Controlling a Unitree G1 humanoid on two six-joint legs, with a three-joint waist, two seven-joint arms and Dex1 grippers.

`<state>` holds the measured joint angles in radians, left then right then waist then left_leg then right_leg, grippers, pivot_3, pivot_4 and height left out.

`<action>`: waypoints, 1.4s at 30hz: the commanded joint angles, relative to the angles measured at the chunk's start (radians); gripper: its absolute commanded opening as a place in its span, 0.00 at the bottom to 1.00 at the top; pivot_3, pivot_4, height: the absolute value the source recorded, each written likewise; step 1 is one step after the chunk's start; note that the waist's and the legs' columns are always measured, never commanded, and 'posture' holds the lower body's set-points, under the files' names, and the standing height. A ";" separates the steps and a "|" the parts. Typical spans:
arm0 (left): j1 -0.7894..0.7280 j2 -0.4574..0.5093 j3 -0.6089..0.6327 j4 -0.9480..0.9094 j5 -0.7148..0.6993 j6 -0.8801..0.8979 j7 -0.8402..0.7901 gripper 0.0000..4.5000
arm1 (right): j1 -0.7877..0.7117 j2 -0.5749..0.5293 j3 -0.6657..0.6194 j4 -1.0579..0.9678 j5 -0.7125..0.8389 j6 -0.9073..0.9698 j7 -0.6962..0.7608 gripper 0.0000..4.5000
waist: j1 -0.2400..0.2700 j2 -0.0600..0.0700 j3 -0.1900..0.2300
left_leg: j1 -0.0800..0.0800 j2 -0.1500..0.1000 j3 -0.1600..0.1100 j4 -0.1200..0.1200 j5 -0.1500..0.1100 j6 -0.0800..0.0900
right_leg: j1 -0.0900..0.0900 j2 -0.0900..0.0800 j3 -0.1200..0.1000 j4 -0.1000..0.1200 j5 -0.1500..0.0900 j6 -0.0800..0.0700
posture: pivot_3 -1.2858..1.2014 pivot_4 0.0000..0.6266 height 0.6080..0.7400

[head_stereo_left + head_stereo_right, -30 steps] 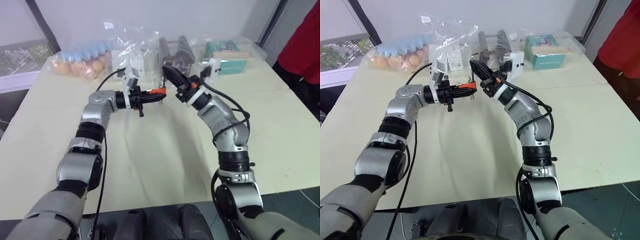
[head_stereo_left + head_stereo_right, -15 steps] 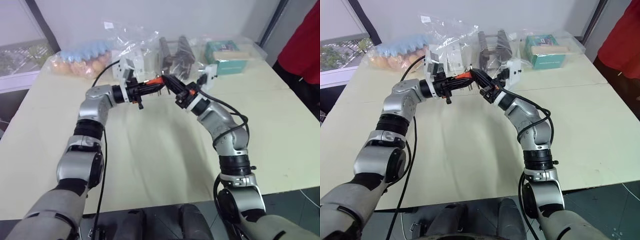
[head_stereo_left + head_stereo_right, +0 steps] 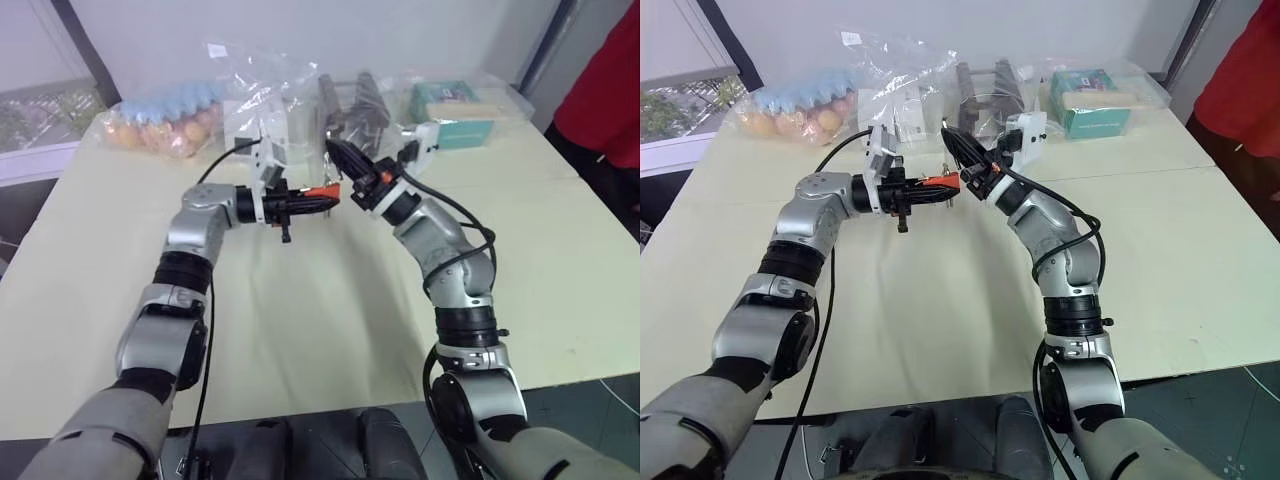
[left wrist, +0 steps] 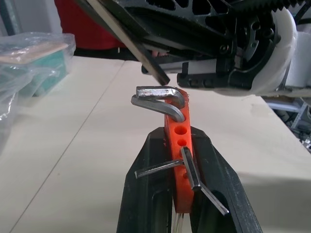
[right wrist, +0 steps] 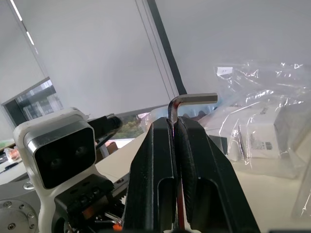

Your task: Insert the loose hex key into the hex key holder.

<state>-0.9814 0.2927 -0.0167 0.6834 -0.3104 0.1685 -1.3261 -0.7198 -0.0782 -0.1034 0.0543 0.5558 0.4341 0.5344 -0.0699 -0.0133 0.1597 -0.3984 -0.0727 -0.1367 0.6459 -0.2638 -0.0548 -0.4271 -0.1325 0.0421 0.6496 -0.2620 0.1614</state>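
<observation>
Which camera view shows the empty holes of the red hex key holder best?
The left wrist view: the hex key holder faces it, two empty holes plainly visible. In both eye views it is a small red sliver; the right wrist view catches only an orange corner.

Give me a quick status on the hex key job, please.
Left gripper shut on hex key holder, held above the table. Right gripper shut on loose hex key. Key's tip near holder, not inserted. Nothing between them.
</observation>
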 commanded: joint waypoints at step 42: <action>-0.016 0.013 0.052 -0.061 -0.060 0.051 0.019 0.00 | -0.006 0.009 -0.005 0.000 0.013 -0.047 -0.001 0.01 | 0.000 0.000 0.000 | 0.000 0.000 0.000 0.000 0.000 0.000 | 0.000 0.000 0.000 0.000 0.000 0.000 | 0.52 0.24 1.00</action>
<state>-0.9862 0.2897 0.0131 0.6779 -0.3383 0.2188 -1.3000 -0.7195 -0.0709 -0.1034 0.0551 0.5632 0.4028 0.5321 -0.0700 -0.0133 0.1597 -0.3984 -0.0726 -0.1368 0.6459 -0.2637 -0.0548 -0.4271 -0.1325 0.0421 0.6496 -0.2620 0.1614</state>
